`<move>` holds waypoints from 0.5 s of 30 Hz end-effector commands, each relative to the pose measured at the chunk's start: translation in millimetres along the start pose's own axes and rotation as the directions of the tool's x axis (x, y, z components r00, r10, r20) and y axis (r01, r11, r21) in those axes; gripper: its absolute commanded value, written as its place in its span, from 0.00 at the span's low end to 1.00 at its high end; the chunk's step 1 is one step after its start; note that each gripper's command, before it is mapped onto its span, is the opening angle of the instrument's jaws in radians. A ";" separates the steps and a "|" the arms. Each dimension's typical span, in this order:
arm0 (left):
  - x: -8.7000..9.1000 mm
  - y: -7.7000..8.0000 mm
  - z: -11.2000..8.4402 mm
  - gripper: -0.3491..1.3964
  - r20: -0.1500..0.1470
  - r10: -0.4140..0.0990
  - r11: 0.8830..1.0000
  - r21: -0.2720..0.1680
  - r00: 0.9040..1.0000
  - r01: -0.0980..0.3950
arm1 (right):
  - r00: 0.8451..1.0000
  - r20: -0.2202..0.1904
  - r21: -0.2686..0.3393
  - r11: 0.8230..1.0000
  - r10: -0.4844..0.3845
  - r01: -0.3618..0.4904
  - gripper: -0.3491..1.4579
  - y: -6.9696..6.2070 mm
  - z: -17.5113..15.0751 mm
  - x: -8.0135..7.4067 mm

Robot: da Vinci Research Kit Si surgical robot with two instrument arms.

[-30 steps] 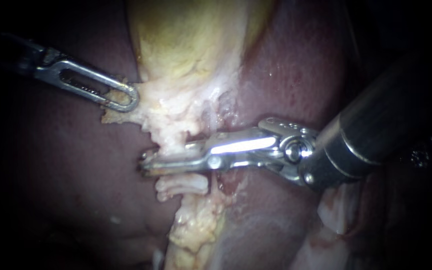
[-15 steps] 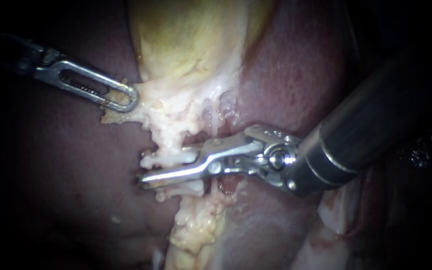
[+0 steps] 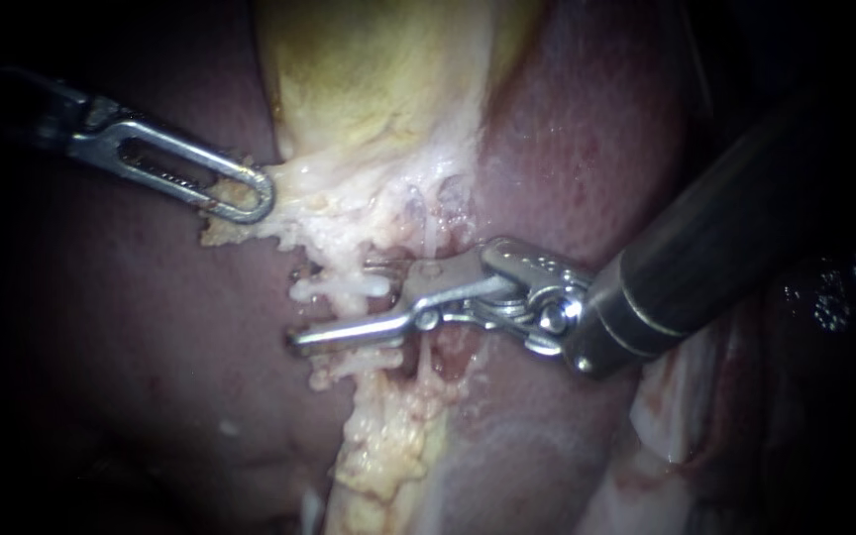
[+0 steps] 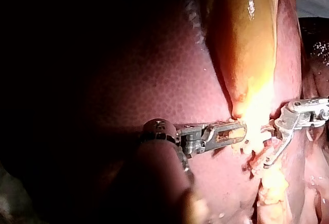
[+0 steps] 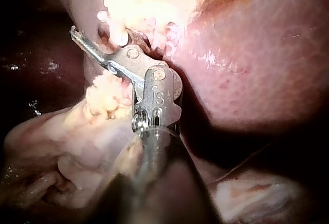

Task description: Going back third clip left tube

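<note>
Left instrument [image 3: 250, 198], jaws closed on the pale fringe [image 3: 225, 230] at the lower edge of the gallbladder [image 3: 378, 79], holds it out to the left. Just below, the left tube [image 3: 344, 289] lies between the parted, ungripping jaws of the right instrument [image 3: 334, 307]; pale clips can be seen on it, one between the jaws and another just below the lower jaw, and the liver [image 3: 587, 129] lies behind. Hazard: should the right instrument draw back before its lower jaw clears the fatty tissue, the tip may snag and tear the tensioned tube.

Right instrument [image 5: 97, 44] amid pale fatty tissue [image 5: 105, 96], close beside the glossy red liver [image 5: 257, 54]
</note>
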 end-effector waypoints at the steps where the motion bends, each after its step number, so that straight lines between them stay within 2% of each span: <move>1: 0.0 0.0 -0.1 0.00 0.000 0.000 1.000 0.000 1.000 0.000 | 1.000 0.000 -0.002 1.000 -0.009 0.009 0.47 0.1 -0.2 -0.1; 10: 0.0 0.0 -0.1 0.00 0.000 0.000 1.000 0.000 1.000 0.000 | 0.999 0.001 -0.025 0.999 -0.043 0.043 0.47 0.7 -2.1 -0.5; 15: -0.1 0.0 -0.1 0.00 0.001 0.000 1.000 0.000 1.000 0.000 | 0.998 0.003 -0.030 0.997 -0.067 0.067 0.47 0.6 -3.7 -0.8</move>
